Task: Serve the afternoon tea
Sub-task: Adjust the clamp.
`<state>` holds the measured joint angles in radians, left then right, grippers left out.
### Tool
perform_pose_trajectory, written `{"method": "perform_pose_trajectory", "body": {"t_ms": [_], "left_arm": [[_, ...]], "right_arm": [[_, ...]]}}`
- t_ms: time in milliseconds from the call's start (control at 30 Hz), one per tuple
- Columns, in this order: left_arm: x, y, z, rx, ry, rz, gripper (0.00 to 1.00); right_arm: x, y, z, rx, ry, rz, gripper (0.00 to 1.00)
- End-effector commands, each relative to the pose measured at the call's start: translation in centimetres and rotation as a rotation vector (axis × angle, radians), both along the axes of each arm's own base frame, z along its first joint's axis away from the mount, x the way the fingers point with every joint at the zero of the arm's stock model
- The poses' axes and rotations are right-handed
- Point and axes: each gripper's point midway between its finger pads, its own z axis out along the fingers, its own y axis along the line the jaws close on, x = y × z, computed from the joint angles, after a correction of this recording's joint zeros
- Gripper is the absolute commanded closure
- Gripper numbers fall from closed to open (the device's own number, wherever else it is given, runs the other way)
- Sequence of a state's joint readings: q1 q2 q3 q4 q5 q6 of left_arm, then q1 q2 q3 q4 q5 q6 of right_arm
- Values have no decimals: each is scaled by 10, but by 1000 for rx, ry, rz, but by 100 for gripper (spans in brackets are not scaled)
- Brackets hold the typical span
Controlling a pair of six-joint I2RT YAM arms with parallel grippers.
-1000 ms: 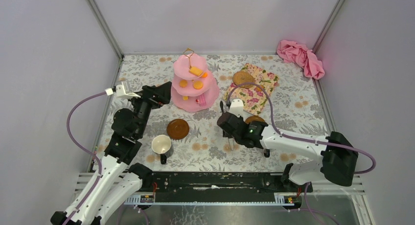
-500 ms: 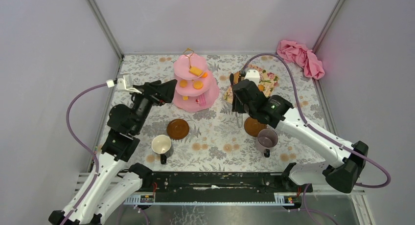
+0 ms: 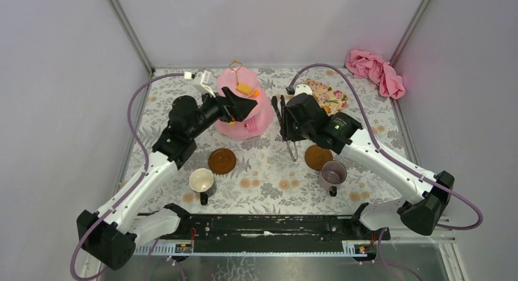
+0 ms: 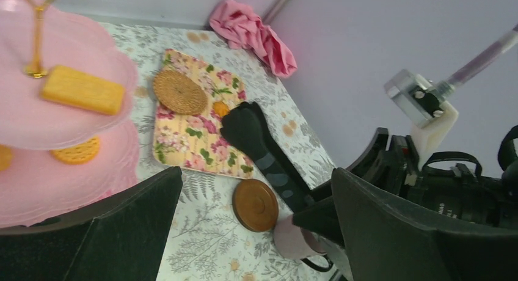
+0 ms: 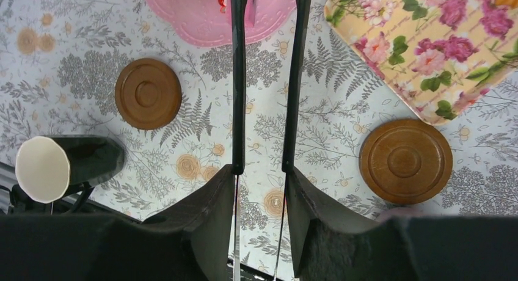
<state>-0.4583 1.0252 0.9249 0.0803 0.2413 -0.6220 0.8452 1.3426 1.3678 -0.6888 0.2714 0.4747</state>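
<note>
The right tool (image 5: 261,170), clamped on the slim black tongs (image 5: 238,79), has risen just beside the pink cake stand (image 3: 262,117) at the far middle of the table (image 3: 269,171). The tong tips are empty. The left tool (image 4: 256,174), jaws wide and empty, has reached the stand too, so biscuit-loading looks under way.

A crumpled pink cloth (image 3: 375,71) lies in the far right corner, near a floral tray (image 4: 189,134) bearing a woven mat (image 4: 179,92).
</note>
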Motion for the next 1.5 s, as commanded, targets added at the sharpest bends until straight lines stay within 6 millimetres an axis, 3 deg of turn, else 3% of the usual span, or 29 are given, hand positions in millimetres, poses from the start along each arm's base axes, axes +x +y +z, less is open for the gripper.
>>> {"method": "perform_pose_trajectory", "body": {"t_ms": [0, 400, 767, 967, 1267, 1467], "left_arm": [[-6, -28, 25, -30, -51, -105, 0], [9, -62, 8, -36, -20, -126, 0], [16, -94, 5, -57, -13, -148, 0], [17, -100, -5, -57, 4, -145, 0], [15, -95, 11, -115, -38, -120, 0], [13, -96, 2, -92, -35, -131, 3]], "right_arm": [[2, 18, 14, 58, -15, 64, 59], [-9, 37, 6, 106, 22, 128, 61], [-20, 44, -1, 109, 30, 155, 60], [-22, 42, -1, 109, 30, 153, 60], [-26, 44, -13, 116, 55, 164, 61], [-30, 47, -11, 143, 61, 178, 61]]}}
